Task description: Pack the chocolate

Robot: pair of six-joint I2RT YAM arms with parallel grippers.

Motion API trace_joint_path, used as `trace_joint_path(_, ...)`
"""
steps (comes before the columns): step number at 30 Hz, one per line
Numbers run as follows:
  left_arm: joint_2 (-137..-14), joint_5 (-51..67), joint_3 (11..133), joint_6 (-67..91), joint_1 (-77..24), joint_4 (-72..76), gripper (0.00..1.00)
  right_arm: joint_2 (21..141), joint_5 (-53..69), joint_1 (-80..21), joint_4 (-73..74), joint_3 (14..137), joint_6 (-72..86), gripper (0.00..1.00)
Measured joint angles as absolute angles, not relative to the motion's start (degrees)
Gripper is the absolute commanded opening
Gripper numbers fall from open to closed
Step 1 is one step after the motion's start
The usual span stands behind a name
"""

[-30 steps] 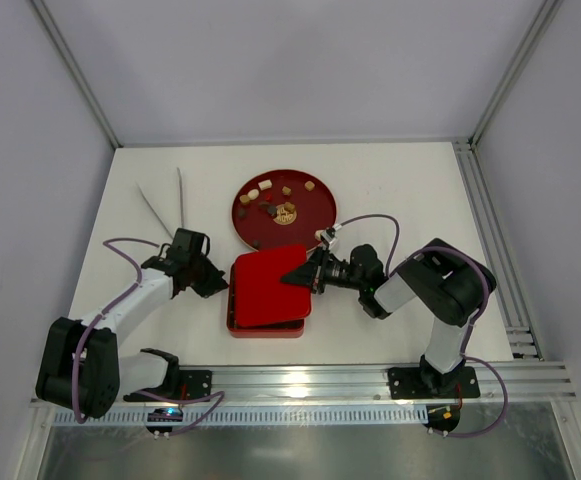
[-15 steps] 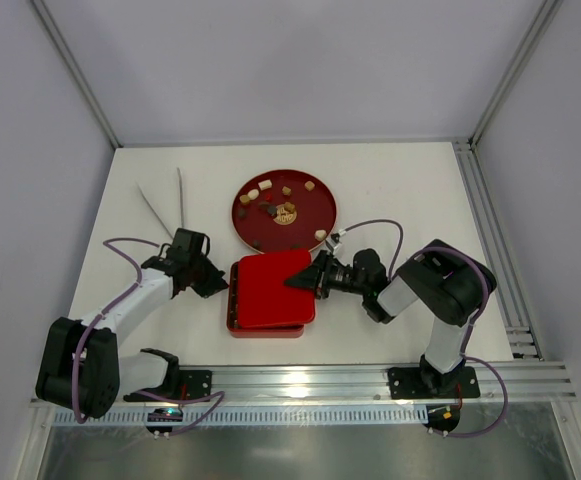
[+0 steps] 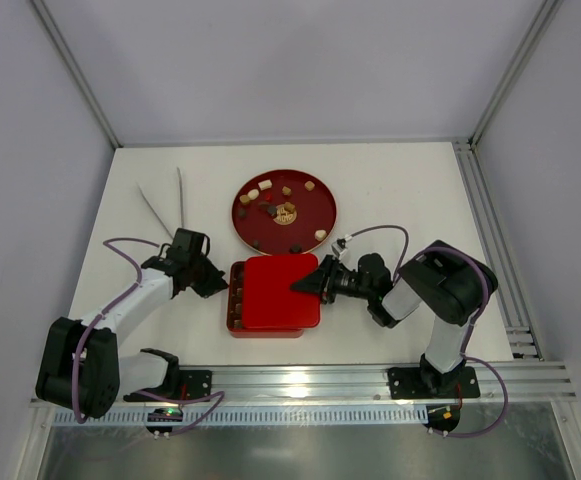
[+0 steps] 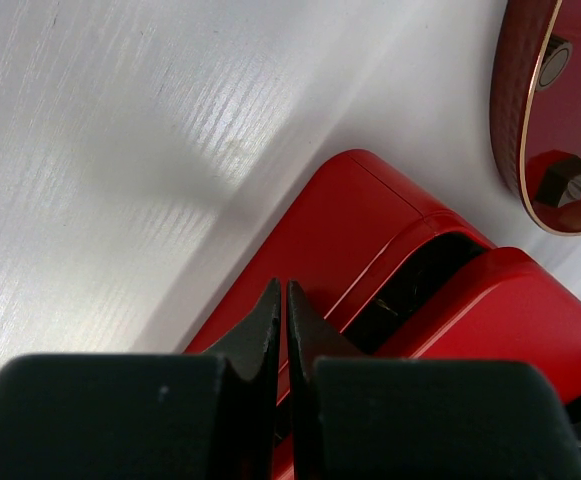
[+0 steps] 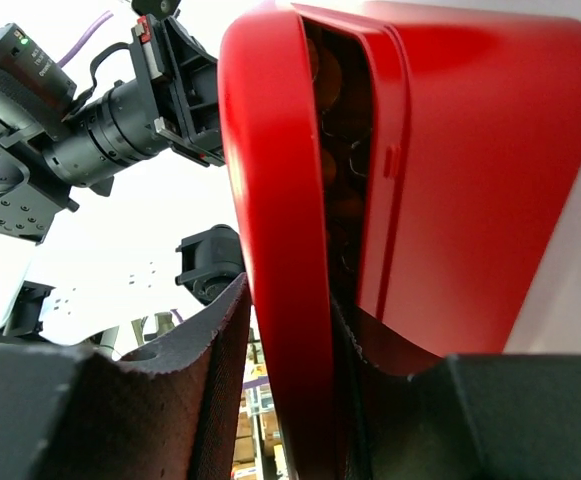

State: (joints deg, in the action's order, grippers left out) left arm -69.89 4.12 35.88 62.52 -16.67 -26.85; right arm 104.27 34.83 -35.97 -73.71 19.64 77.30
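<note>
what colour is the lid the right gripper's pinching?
Solid glossy red. The lid shows best in the right wrist view.

White table (image 3: 400, 190) enclosed by pale grey walls (image 3: 290, 70).

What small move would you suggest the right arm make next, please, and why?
Probably keep drawing the lid rightward, off the box. The right gripper pinches the lid's right edge, and the lid sits offset, leaving only the left column of chocolate in the tray uncovered. The right wrist view also shows a gap beneath the lid.
</note>
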Motion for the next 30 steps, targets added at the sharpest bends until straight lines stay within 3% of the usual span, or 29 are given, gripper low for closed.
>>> trace_joint_path(7,-69.9,4.1,35.9,62.5,-16.7,-26.9,0.0,103.7,35.0,-35.5,-74.3,18.8,76.5,0.43)
trace_joint_path(30,-69.9,4.1,35.9,62.4,-16.7,-26.9,0.0,95.5,34.0,-35.2,-66.0,17.4,67.5,0.45)
